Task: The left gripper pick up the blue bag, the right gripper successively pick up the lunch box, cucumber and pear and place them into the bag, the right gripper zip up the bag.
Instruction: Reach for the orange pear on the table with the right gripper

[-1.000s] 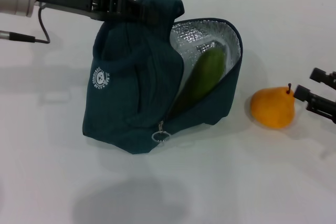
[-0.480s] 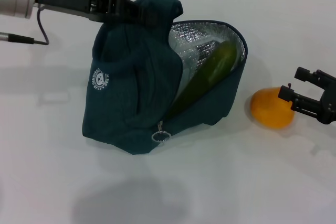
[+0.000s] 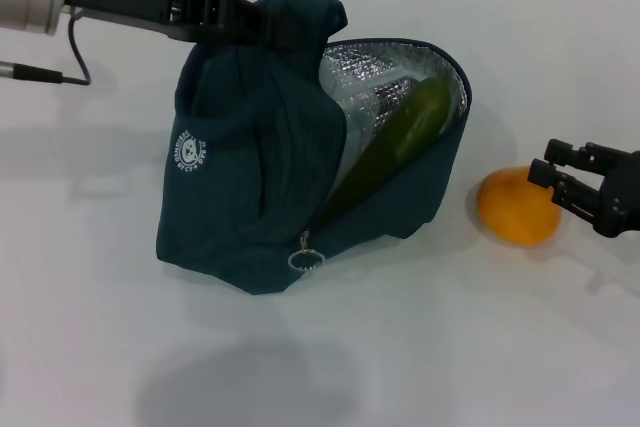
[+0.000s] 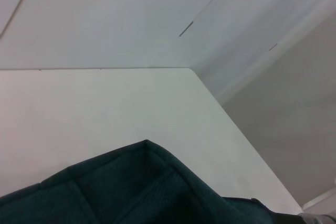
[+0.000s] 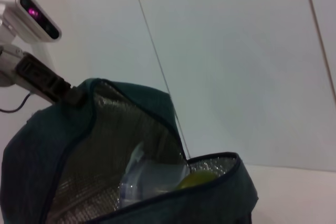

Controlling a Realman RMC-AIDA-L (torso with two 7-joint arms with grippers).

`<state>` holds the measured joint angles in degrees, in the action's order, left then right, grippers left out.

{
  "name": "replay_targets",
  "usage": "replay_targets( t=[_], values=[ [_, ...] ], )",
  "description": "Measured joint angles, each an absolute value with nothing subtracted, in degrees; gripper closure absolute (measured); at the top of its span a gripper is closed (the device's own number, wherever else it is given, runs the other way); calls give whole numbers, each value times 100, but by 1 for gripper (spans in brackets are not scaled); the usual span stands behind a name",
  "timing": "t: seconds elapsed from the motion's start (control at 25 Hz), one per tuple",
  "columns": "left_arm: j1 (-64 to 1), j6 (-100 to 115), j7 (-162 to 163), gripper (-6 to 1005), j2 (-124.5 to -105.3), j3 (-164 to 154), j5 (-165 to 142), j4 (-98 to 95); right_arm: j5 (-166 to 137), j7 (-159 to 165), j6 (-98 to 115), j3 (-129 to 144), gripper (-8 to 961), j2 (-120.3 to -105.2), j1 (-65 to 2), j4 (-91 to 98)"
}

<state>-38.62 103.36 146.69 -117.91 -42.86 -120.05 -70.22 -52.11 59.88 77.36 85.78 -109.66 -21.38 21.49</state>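
Pear (image 3: pixel 516 207) beside blue bag (image 3: pixel 250 187), right tool (image 3: pixel 548 179) open at it

The blue bag (image 3: pixel 250 177) carries a white round logo (image 3: pixel 190 152) whose ring of lettering is too small to read.

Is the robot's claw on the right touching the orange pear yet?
Cannot tell. In the head view the right tool overlaps the pear's edge, hiding any contact or gap.
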Motion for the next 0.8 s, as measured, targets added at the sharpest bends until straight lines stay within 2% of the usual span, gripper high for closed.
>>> replay_targets(
  t=[0.04, 0.44, 0.68, 0.8],
  values=[
    [-3860, 10336, 14668, 955, -11788, -4286, -12005, -7022, -5219, 5988, 7718, 8578, 343, -10970, -2149, 2149],
    [-3842, 10336, 14641, 955, -11776, -4273, -12006, -7022, -5221, 6001, 7641, 8582, 805, -11004, -2168, 2148],
    [-3786, 10336, 14623, 955, -11760, -4251, -12006, -7019, -5221, 6013, 7636, 8569, 927, -11012, -2172, 2153],
    [-3762, 10336, 14621, 955, -11757, -4246, -12006, -7017, -5209, 6021, 7682, 8569, 923, -11003, -2171, 2153]
  ],
)
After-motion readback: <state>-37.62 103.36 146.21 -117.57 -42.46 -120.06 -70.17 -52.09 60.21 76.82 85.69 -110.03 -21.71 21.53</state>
